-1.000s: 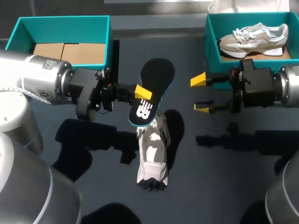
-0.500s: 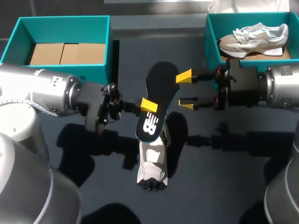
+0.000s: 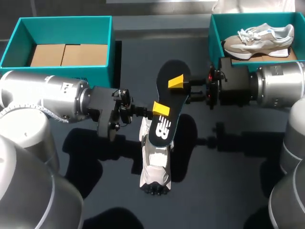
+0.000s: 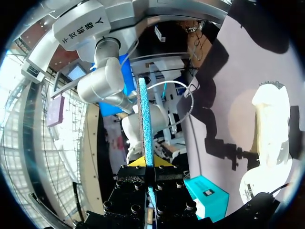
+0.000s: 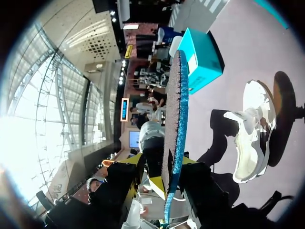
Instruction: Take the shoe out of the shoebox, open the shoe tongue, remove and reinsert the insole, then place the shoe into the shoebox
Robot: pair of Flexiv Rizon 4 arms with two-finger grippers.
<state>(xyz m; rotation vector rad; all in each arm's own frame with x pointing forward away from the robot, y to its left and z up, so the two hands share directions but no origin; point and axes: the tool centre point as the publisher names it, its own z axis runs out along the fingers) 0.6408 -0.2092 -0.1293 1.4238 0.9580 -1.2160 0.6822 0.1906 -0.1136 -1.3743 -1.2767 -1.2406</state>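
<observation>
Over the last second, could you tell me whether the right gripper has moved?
Yes. The right gripper has moved left in the head view, away from the right shoebox, and now straddles the insole.

Black insole held by left claw, right claw at its forefoot, white shoe beneath

Dark grey matte desk, uniform surface. Hard lighting: sharp-edged black shadows lie across its middle.

Bright overhead light, hard shadows across table
</observation>
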